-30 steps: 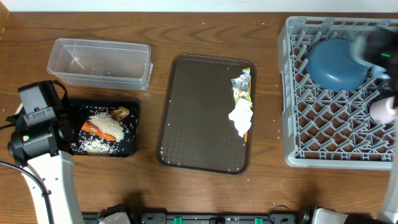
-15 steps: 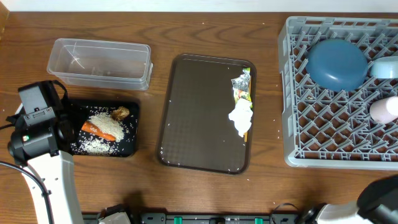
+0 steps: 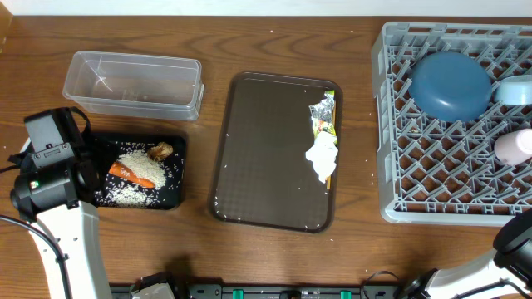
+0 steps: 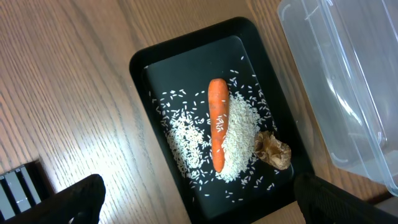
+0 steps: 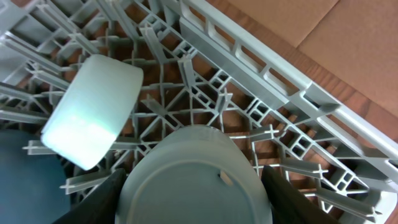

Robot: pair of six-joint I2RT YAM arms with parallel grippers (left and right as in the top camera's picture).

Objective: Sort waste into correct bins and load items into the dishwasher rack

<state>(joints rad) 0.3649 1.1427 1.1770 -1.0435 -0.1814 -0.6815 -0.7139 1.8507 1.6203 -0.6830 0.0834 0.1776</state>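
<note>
The black tray [image 3: 178, 170] holds the carrot [image 3: 133, 174], the brown lump [image 3: 161, 150] and the rice [image 3: 131, 191]. In the left wrist view my open, empty left gripper [image 4: 199, 199] hovers over the near end of the black tray [image 4: 161, 68], above the carrot [image 4: 217, 121]. The grey rack [image 3: 432, 183] holds the blue dish [image 3: 451, 85], the light-blue cup [image 3: 517, 90] and the white bowl [image 3: 513, 146]. In the right wrist view my right gripper [image 5: 193, 202] has its fingers spread either side of the upturned bowl [image 5: 196, 180].
The clear tub [image 3: 133, 83] stands behind the black tray. The brown serving tray [image 3: 266, 149] in the middle carries the napkin [image 3: 322, 156], the wrapper [image 3: 323, 112] and the chopsticks [image 3: 329, 179], mostly hidden under the napkin. Part of my right arm [image 3: 515, 249] shows at the front right corner.
My right arm has swung from over the rack's far right down to the front right corner, uncovering the light-blue cup. The left arm has not moved.
</note>
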